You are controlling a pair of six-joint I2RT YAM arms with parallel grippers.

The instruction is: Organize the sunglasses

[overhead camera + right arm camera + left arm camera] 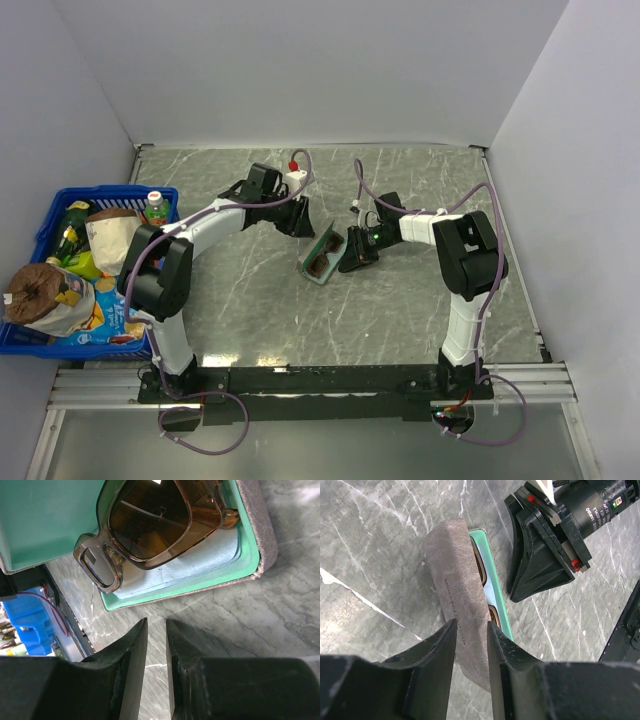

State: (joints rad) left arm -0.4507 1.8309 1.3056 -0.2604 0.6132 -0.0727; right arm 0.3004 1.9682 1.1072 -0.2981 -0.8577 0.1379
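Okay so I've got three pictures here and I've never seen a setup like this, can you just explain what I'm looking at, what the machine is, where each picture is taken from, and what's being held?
These are two robot arms bolted at the near edge of a grey marbled table. The overhead picture looks down from above and behind them. The other two come from small cameras on each wrist, so the black prongs at the bottom are that arm's own claw.

Mid-table stands an open grey-brown rectangular case with teal lining. Inside it lie the brown-framed sunglasses with dark lenses on a light blue cloth.

The left claw has its fingers a little open and empty near the case's lid. The right claw sits just beside the case, its fingers nearly together with nothing between them.

At the left edge is a blue plastic basket of snack packets and bottles.
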